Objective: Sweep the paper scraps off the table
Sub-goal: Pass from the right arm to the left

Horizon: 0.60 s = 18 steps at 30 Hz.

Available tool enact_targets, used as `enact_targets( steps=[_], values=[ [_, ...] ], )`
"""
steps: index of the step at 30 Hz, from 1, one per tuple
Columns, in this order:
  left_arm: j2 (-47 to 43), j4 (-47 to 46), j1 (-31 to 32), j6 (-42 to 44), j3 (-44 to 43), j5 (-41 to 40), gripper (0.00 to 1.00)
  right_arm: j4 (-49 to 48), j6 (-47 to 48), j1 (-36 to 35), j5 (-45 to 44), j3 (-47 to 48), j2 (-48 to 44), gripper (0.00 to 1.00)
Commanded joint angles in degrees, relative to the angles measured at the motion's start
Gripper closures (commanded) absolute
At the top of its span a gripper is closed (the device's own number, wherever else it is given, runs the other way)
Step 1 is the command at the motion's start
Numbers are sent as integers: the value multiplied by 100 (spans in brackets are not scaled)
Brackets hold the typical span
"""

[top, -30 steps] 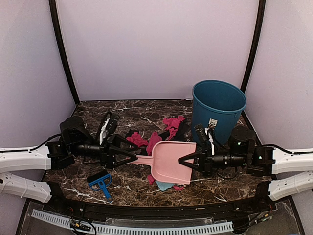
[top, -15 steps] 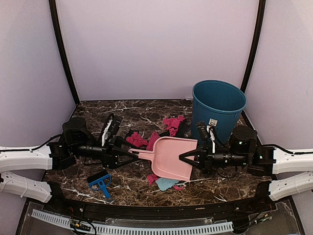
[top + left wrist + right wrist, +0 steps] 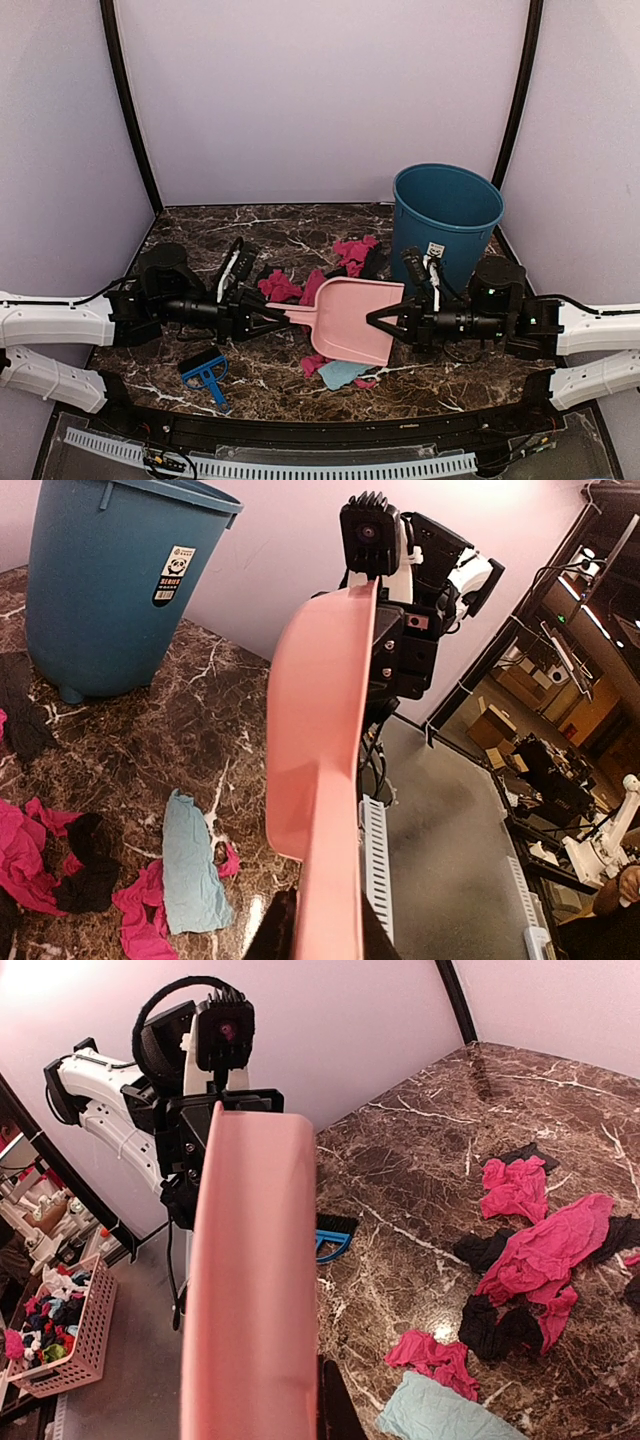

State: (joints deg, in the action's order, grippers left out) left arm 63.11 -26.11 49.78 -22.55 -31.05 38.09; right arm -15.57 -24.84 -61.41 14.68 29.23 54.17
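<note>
- The table (image 3: 300,225) looks largely unswept.
- The pink dustpan (image 3: 350,318) hangs empty and tilted above mid-table.
- The paper scraps (image 3: 352,250) lie scattered beneath and beyond it.
- The left gripper (image 3: 268,318) clamps its handle; the right gripper (image 3: 378,322) pinches its right rim.

I see the dustpan (image 3: 255,1290) edge-on, upright, filling my foreground. Right of it, pink, black and light-blue scraps (image 3: 545,1245) litter the counter (image 3: 420,1150), with a brush (image 3: 333,1245) just beyond.
</note>
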Motion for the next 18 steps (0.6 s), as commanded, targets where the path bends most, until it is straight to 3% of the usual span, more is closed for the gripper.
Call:
enact_targets(
  steps=[1, 6, 18],
  values=[
    [-129, -64, 31, -42, -112, -211, 89, -334, 10, 62, -122, 34, -22, 100],
    [-332, 216, 29, -170, -84, -736, 100, -194, 60, 94, -222, 86, 14, 79],
    [-1350, 1347, 29, -622, 173, -2032, 100, 238, 222, 170, -635, 188, -77, 24]
  ],
)
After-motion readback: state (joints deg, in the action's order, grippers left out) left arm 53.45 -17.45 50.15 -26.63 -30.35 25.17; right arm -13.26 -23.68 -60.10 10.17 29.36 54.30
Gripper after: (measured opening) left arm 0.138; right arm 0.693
